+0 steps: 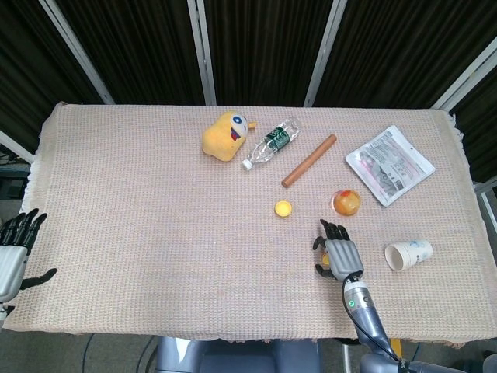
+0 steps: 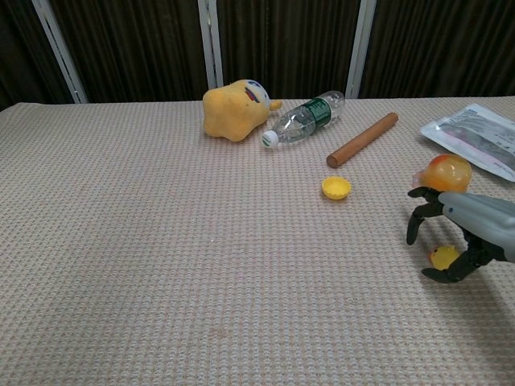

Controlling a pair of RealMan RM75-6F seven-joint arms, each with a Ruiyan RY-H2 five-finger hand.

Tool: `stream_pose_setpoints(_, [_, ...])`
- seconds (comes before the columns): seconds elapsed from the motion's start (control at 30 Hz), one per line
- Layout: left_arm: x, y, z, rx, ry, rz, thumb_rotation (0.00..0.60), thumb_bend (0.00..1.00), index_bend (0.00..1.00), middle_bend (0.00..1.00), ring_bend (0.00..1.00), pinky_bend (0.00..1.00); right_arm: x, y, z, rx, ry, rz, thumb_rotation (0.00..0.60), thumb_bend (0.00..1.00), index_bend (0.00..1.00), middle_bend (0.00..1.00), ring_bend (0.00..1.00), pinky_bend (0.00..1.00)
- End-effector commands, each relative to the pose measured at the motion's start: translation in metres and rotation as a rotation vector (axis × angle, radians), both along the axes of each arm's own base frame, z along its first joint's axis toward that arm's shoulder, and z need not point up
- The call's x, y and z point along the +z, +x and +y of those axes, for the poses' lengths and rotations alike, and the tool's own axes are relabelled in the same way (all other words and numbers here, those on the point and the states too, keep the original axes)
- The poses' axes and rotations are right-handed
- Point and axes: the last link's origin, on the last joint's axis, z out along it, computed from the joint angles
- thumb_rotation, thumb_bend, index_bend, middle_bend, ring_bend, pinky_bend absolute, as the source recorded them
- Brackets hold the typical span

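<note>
The right robot hand [image 1: 339, 252] hangs low over the near right part of the table [image 1: 155, 233], fingers arched and apart, gripping nothing. A small yellow piece [image 2: 442, 257] lies on the cloth beneath it, between thumb and fingers. Judging by that, no grasp is made yet; closing and lifting remain. The left robot hand [image 1: 12, 249] waits off the table's left edge, fingers spread and bare. A paper cup [image 1: 408, 254] lies near on the right and an orange ball [image 1: 345, 202] just beyond the fingertips, so room there is tight. Leftward the cloth is open. Farther back lie a yellow cap [image 1: 283, 208] and a wooden rod [image 1: 309, 160].
</note>
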Motion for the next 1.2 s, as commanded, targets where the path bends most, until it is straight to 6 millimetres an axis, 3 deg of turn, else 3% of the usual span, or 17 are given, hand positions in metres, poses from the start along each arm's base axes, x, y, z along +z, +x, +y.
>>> stream_pose_setpoints(0.03, [0.0, 0.0, 0.0, 0.002, -0.001, -0.001, 0.6, 0.0, 0.0, 0.0, 0.0, 0.1, 0.0, -0.001, 0.0, 0.0, 0.002, 0.005, 0.6, 0.24, 0.41, 0.0, 0.0, 0.0])
stream_pose_setpoints(0.7, [0.0, 0.0, 0.0, 0.003, -0.006, 0.001, 0.6, 0.0, 0.0, 0.0, 0.0, 0.1, 0.01, -0.019, 0.003, 0.003, -0.027, 0.04, 0.6, 0.24, 0.45, 0.0, 0.0, 0.0])
stream_pose_setpoints(1.2, [0.0, 0.001, 0.0, 0.002, -0.005, -0.001, 0.6, 0.0, 0.0, 0.0, 0.0, 0.1, 0.008, -0.015, 0.003, 0.015, -0.049, 0.015, 0.6, 0.24, 0.54, 0.0, 0.0, 0.0])
